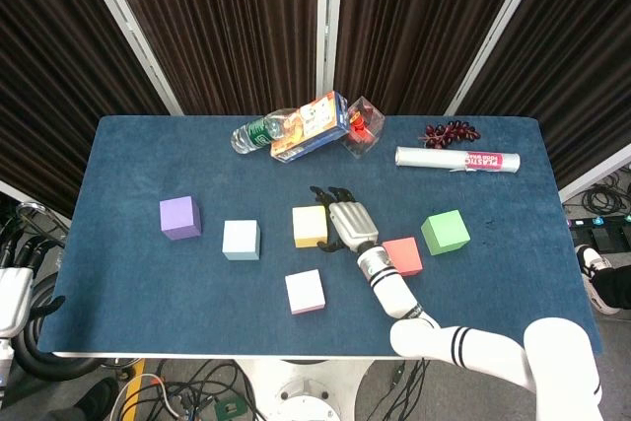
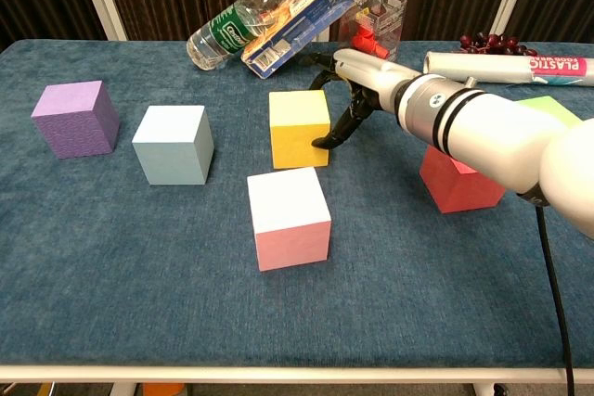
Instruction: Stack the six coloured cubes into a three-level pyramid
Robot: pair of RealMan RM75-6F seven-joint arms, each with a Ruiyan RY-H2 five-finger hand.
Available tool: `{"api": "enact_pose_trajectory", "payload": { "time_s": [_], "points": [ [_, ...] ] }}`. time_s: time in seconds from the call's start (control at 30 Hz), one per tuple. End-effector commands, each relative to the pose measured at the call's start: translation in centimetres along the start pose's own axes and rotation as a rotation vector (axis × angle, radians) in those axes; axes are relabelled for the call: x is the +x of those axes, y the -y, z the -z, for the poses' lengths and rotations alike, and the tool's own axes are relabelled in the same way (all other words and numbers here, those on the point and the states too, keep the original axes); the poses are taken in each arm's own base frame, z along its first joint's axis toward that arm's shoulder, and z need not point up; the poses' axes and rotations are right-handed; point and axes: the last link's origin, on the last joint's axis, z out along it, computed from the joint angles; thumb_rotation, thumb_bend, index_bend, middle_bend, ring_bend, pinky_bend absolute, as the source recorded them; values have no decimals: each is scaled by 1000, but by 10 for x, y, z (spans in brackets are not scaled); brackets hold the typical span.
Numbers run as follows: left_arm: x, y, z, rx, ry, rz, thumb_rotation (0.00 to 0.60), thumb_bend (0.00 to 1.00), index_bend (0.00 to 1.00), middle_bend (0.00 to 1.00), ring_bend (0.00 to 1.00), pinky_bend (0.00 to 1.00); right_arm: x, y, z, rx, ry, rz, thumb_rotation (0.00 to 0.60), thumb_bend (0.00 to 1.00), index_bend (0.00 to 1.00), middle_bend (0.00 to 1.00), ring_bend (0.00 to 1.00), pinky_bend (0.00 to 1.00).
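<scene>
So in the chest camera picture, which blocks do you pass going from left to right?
purple block → light blue block → pink block → red block → green block. The yellow block overlaps the pink one sideways, so its place is unclear.

Five cubes point(image 1: 179, 217) point(image 1: 241, 240) point(image 1: 310, 227) point(image 1: 402, 256) point(image 1: 446, 232) lie in a loose row across the middle of the table point(image 1: 118, 293), none stacked. A sixth cube point(image 1: 305, 292) sits nearer the front edge, before the third. The right hand point(image 1: 350, 223) stands just beside the third cube, between it and the fourth. Along the back edge: a bottle point(image 1: 258, 133), a carton point(image 1: 311, 126) lying over it, a clear box point(image 1: 364, 125), grapes point(image 1: 451, 131) and a roll point(image 1: 457, 159).
</scene>
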Motion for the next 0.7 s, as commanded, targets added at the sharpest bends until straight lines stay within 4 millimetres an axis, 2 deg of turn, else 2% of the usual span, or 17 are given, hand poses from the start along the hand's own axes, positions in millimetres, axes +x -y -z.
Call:
{"api": "enact_pose_trajectory", "payload": {
  "time_s": [0.03, 0.57, 0.7],
  "points": [
    [0, 0, 0, -1, -1, -2, 600, 0, 222, 162, 35, 14, 1, 0, 2, -1, 7, -5, 600, 129, 0, 222, 0, 0],
    [0, -3, -1, -12, -1, -8, 600, 0, 222, 162, 35, 14, 3, -1, 13, -4, 41, -52, 600, 130, 0, 245, 0, 0],
    [1, -3, -1, -12, -3, -10, 600, 0, 222, 162, 35, 14, 20, -2, 16, 23, -24, -33, 600, 130, 0, 212, 0, 0]
  ]
}}
